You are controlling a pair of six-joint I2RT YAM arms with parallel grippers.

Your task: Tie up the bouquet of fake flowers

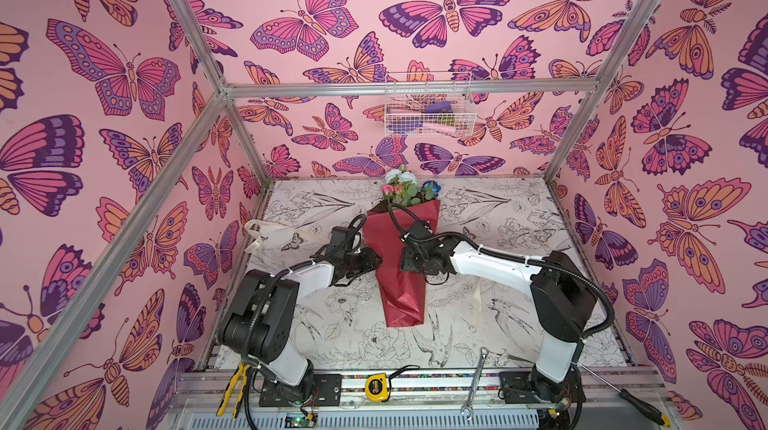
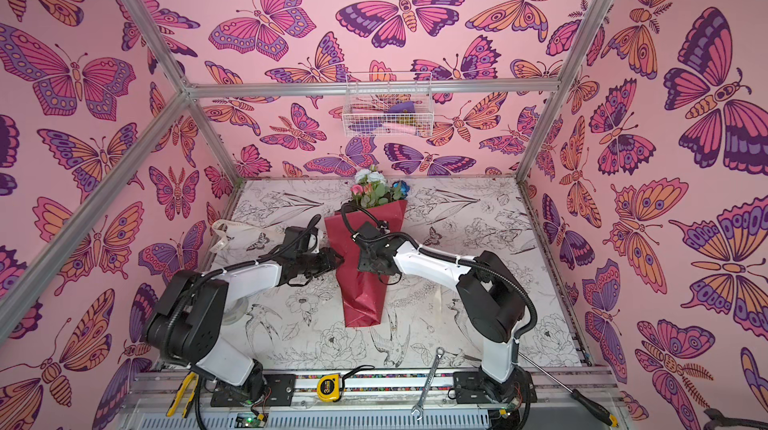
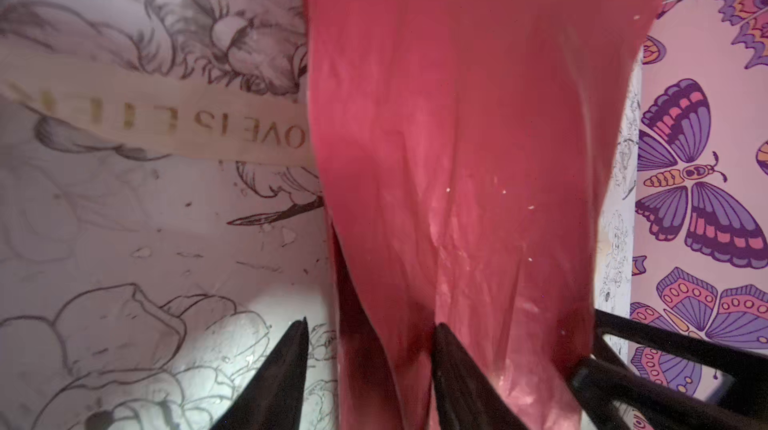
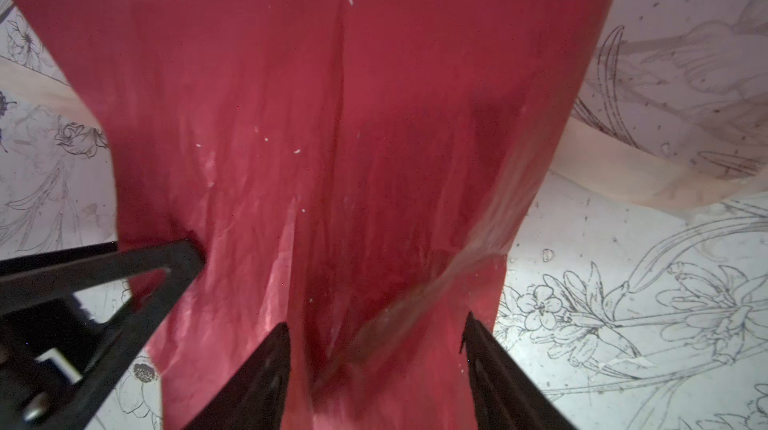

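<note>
Bouquet (image 1: pixel 397 297) lies on the table (image 1: pixel 324 324), heads toward the back wall. Left gripper (image 3: pixel 372 322) and right gripper (image 4: pixel 377 320) straddle its red paper at the waist, jaws part-open, no firm hold showing. An uneven squeeze could crumple the glossy paper or slide it off the ribbon (image 3: pixel 187 125) beneath, whose middle the wrap hides; tape measure (image 1: pixel 377 386) and wrench (image 1: pixel 476 382) lie well apart, up front.

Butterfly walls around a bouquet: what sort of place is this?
Likely a robot test booth, not a shop: an aluminium frame holds printed butterfly walls, two arms stand on a front rail, and a tape measure and wrench lie nearby.
</note>
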